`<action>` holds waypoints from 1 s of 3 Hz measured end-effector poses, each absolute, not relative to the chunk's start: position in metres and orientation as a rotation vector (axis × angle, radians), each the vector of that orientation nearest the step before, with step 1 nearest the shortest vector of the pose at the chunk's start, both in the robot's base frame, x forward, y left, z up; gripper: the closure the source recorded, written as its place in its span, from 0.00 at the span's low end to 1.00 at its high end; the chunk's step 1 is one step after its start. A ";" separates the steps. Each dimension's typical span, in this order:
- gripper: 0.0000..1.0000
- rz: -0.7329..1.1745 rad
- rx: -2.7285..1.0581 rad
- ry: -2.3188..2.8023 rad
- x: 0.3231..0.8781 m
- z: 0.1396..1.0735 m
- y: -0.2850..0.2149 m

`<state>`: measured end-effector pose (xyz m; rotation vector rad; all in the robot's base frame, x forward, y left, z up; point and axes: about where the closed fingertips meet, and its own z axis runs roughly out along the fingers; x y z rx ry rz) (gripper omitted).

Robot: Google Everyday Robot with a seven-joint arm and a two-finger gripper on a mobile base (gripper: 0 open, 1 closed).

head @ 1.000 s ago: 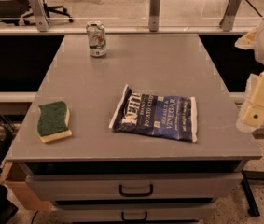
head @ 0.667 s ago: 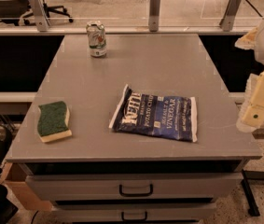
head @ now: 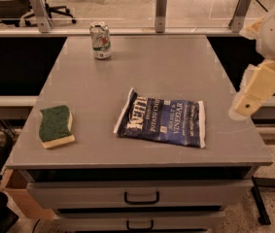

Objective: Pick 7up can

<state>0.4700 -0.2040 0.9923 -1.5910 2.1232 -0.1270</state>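
Note:
The 7up can (head: 100,40) is a small dented silvery-white and green can with a red mark. It stands upright near the far left edge of the grey table (head: 151,72). My gripper (head: 241,108), with cream-coloured fingers, hangs at the right edge of the view, beside the table's right edge. It is far from the can, to the can's right and nearer to me. It holds nothing that I can see.
A blue Kettle chip bag (head: 161,120) lies flat in the middle front of the table. A green and yellow sponge (head: 56,125) lies at the front left. Drawers (head: 142,197) sit below the tabletop. A rail with metal posts (head: 161,4) runs behind the table.
My gripper has moved a little to the left, closer to the table's right edge. The can, bag and sponge have not moved.

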 end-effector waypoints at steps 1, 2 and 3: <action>0.00 0.011 -1.416 2.008 0.511 0.993 -0.181; 0.00 0.166 -1.290 1.855 0.551 0.995 -0.145; 0.00 0.258 -1.176 1.692 0.586 1.008 -0.108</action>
